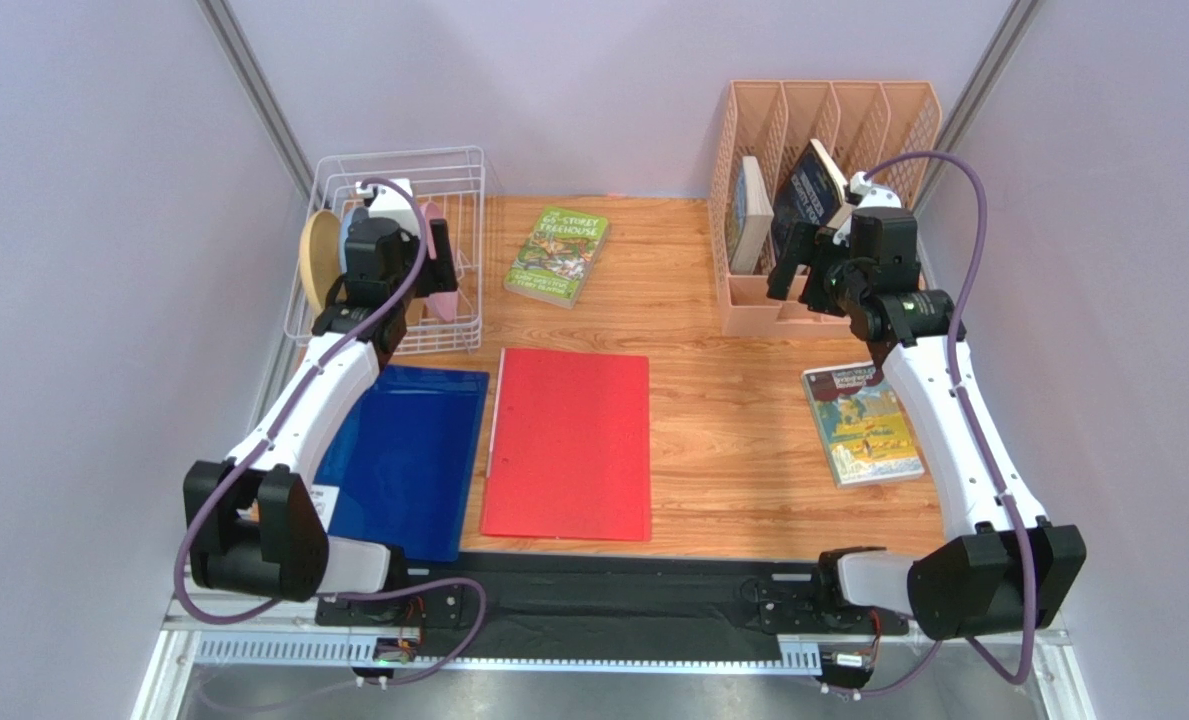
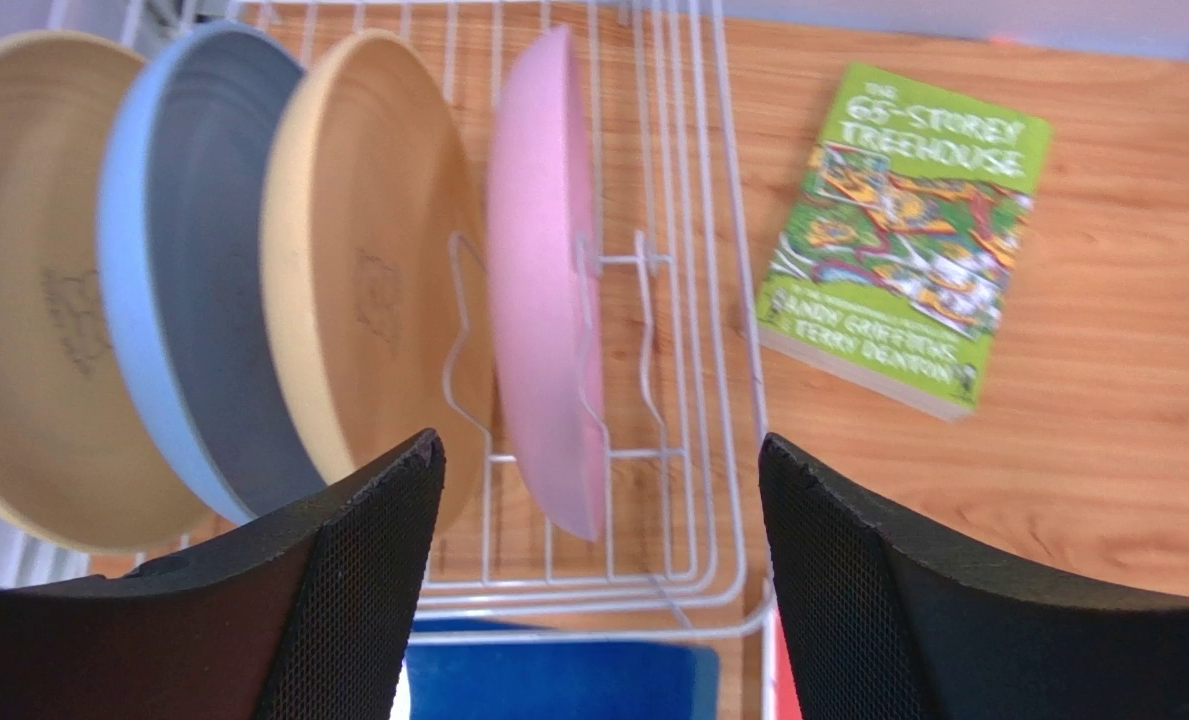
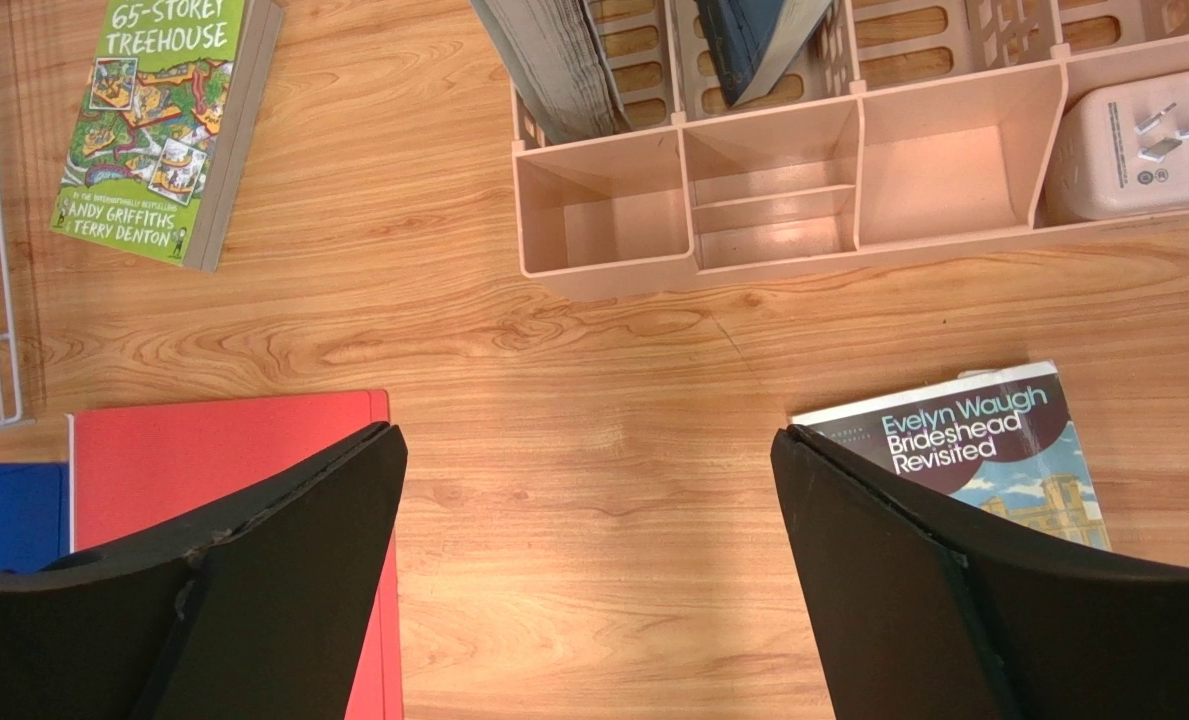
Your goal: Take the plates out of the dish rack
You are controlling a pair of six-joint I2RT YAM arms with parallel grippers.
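Note:
The white wire dish rack [image 1: 420, 152] stands at the back left. In the left wrist view several plates stand on edge in the rack [image 2: 713, 300]: a cream plate [image 2: 29, 300], a blue plate [image 2: 195, 270], a second cream plate [image 2: 360, 255] and a pink plate [image 2: 548, 300] furthest right. My left gripper [image 2: 600, 465] is open and empty, hovering above the rack with the pink plate's lower edge between the jaws in view. In the top view it [image 1: 405, 278] hides most plates; one cream plate [image 1: 319, 255] shows. My right gripper [image 3: 585, 450] is open and empty over bare wood.
A green book [image 1: 558, 255] lies right of the rack. A blue folder [image 1: 405, 458] and a red folder [image 1: 570, 443] lie in front. A peach organiser [image 1: 818, 180] with books stands back right, a paperback [image 1: 863, 425] lies before it.

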